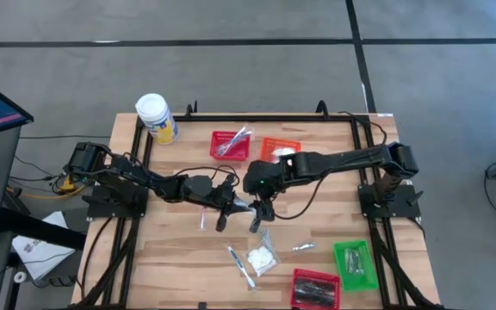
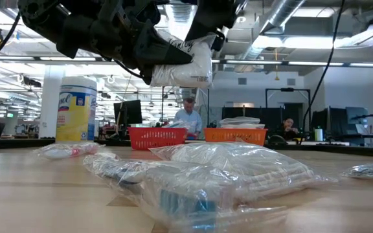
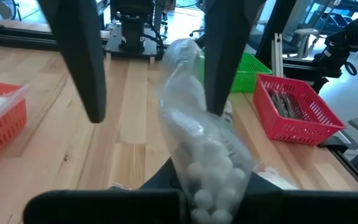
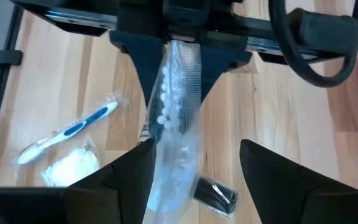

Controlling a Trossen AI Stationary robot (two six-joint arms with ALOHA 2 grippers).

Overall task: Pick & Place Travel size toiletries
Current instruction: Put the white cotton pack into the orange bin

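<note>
A crinkled clear plastic packet [image 4: 174, 106], long and narrow, with small white round beads showing through its film, hung above the middle of the slatted wooden table [image 1: 170, 258]. The left gripper [image 1: 241, 205] had its dark fingers pressed together on one end of the packet. The right gripper [image 4: 194, 168] was just beside it, its two flat black fingers [image 4: 129, 171] spread wide on either side of the packet's other end, not pinching it.

Toward the table's near edge lay more wrapped toiletries: a square packet of white cotton pads [image 1: 261, 257], glossy and puffy, a toothbrush in clear wrap [image 1: 240, 265] with a blue and white handle just beside it, and a small silver-grey wrapped stick [image 1: 303, 248] a little apart. Another slim stick [image 1: 203, 221] lay near the left gripper.

Four small mesh-walled plastic baskets stood on the table. By the far edge, a red basket [image 1: 227, 145] held a silvery wrapped item, and the orange basket [image 1: 279, 149] beside it held something white. At the near right corner, a green basket [image 1: 354, 263] held a clear-wrapped piece and a red basket [image 1: 317, 289] held dark slim items. A yellow cylindrical wipes canister [image 1: 158, 120] with a white lid stood at the far left corner.
</note>
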